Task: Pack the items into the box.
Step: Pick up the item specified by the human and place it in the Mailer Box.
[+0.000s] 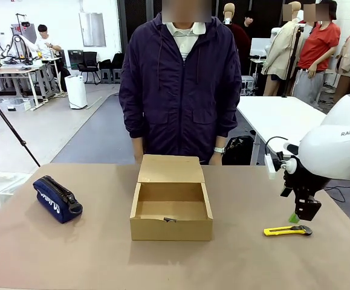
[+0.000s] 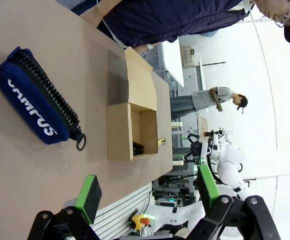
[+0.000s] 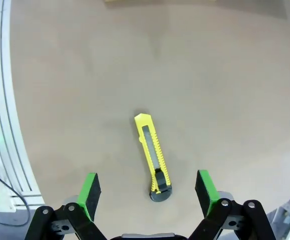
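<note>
The box (image 1: 171,205) sits at the middle of the surface (image 1: 253,260), with a person (image 1: 181,84) standing behind it. Inside, by the near wall, lies what seems to be the small gadget (image 1: 170,219). The zip pouch (image 1: 57,199) lies to the box's left. The utility knife (image 1: 287,230) lies to its right, just below the right end effector (image 1: 300,214).

Right arm (image 1: 335,145) white, rounded; right gripper (image 1: 300,217) black, green pads (image 3: 90,188); person (image 1: 181,90): navy jacket (image 1: 162,103), wristwatch (image 1: 219,150).
</note>
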`<state>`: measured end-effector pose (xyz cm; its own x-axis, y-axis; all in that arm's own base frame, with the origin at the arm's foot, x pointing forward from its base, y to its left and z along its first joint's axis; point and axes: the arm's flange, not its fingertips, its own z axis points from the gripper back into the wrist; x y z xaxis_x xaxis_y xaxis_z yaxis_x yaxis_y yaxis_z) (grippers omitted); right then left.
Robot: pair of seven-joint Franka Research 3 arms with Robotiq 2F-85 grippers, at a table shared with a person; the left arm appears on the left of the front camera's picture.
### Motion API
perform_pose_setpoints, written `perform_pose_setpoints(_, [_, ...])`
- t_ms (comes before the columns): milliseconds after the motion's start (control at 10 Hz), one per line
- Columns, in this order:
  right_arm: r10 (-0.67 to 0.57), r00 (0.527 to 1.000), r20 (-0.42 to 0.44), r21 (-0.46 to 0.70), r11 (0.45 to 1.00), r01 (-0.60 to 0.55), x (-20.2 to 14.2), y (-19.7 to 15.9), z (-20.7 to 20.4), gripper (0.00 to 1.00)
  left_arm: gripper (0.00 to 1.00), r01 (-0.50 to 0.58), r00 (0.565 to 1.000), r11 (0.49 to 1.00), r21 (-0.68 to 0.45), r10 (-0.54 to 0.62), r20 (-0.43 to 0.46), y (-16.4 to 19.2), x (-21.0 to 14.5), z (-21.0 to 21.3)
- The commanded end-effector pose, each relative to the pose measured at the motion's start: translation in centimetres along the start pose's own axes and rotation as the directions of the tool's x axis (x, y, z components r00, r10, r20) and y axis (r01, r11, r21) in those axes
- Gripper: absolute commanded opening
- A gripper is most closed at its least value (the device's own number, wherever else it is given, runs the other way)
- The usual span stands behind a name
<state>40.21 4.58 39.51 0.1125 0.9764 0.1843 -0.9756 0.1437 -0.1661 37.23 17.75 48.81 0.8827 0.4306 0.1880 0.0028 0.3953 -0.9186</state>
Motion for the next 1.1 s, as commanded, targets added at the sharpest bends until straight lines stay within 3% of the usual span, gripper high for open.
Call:
perform_pose_setpoints(0, [0.003,1.0,-0.006,-0.014,1.0,-0.003,0.0,-0.2,0.1,1.0,1.0,0.016,1.0,1.0,-0.002,-0.016,-0.011,0.0,-0.1,0.2])
perform_pose_setpoints(400, [0.123,0.985,-0.124,0.141,0.984,-0.105,-1.0,-2.6,-6.2,1.0,1.0,0.016,1.0,1.0,-0.002,-0.016,-0.011,0.0,-0.1,0.2])
perform_pose_setpoints(800, [0.119,0.984,-0.135,0.252,0.964,-0.082,-2.4,-4.1,-10.6,1.0,1.0,0.016,1.0,1.0,-0.002,-0.016,-0.011,0.0,-0.1,0.2])
perform_pose_setpoints(1000, [0.11,0.986,-0.128,0.253,0.965,-0.075,-2.7,-4.1,-11.0,1.0,1.0,0.016,1.0,1.0,-0.002,-0.016,-0.011,0.0,-0.1,0.2])
